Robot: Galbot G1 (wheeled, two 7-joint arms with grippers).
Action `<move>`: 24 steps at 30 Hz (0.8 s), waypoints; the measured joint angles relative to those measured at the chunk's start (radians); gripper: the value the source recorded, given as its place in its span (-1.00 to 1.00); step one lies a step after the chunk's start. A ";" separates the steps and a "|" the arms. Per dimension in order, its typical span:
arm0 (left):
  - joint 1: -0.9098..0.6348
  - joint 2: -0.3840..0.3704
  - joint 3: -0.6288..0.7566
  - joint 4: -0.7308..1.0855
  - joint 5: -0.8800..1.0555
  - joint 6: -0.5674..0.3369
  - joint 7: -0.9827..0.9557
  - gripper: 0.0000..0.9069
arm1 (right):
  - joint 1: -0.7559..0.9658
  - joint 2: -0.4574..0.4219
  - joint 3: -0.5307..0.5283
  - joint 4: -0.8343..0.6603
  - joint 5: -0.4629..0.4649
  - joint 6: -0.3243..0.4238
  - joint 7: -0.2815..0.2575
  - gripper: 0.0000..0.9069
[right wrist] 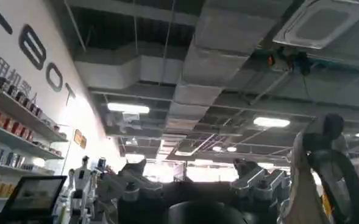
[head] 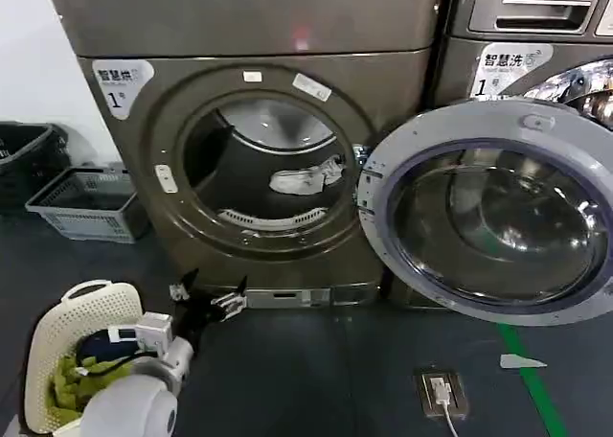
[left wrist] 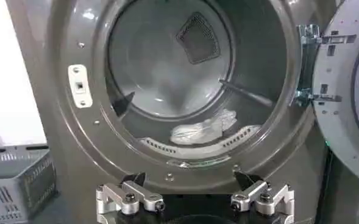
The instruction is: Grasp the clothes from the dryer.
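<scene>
Your left claw (head: 213, 303) hangs low in front of the dryer (head: 259, 140), just before its base panel and below the porthole, with the jaws spread wide and nothing between them. From the left wrist, the same left claw (left wrist: 194, 185) shows its two dark fingertips (left wrist: 136, 180) apart, pointing up toward the lower rim of the drum mouth.

Your right claw (right wrist: 188, 167) points up at a ceiling with ducts and strip lights; its jaws stand apart and hold nothing.

Beyond the left claw, the clothes (head: 305, 177) lie inside the drum as a small pale bundle, resting on the drum floor toward the right side of the opening, just behind the perforated lip. In the left wrist view the clothes (left wrist: 205, 129) sit well above and beyond the fingertips, not touching them.

The dryer door (head: 488, 212) is swung fully open to the right, its round glass facing you. A white "1" label (head: 121, 80) sits at the dryer's upper left corner.

Further out, a grey basket (head: 88, 203) stands on the floor to the left of the dryer. A cream hamper (head: 67, 351) holding yellow-green cloth (head: 72, 384) sits beside your left arm. A neighbouring machine (head: 527, 25) stands to the right, behind the open door.
</scene>
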 measured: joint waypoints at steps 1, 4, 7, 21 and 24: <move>0.000 0.000 0.000 0.000 0.000 0.000 0.000 1.00 | 0.000 0.000 0.000 0.000 0.000 0.001 0.000 1.00; 0.000 0.000 -0.001 0.000 0.000 0.000 0.000 1.00 | 0.002 -0.001 -0.003 -0.003 -0.002 0.006 0.002 1.00; 0.001 -0.001 -0.001 0.000 0.000 0.000 0.000 1.00 | 0.002 -0.002 -0.004 -0.008 -0.009 0.010 0.007 1.00; 0.003 -0.001 -0.001 -0.002 0.001 0.000 -0.001 1.00 | 0.002 -0.002 0.003 -0.010 0.008 0.026 0.029 1.00; 0.004 -0.001 -0.001 -0.002 0.001 0.000 -0.001 1.00 | 0.002 -0.001 0.002 -0.010 0.010 0.030 0.028 1.00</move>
